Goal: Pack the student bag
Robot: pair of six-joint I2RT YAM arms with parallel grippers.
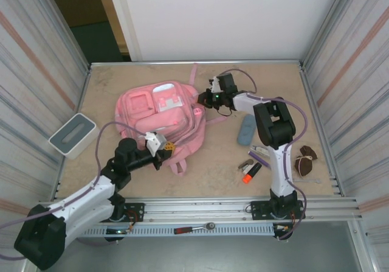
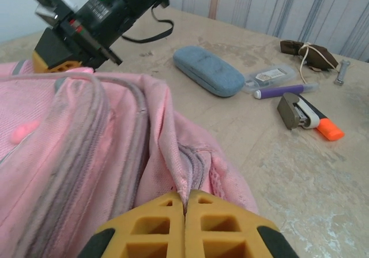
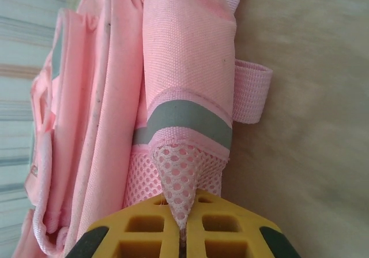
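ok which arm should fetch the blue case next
Right, probably. The case lies nearer the right gripper than the left gripper. Both are shut on fabric of the bag, so the right would have to let go first while the left holds the bag.

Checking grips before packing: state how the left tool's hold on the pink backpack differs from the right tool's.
The left tool pinches a pink fabric fold by a zip; the right tool pinches white mesh beside a grey strip. The left tool holds the backpack at its near edge, the right tool at its far right side. Both are shut on the backpack.
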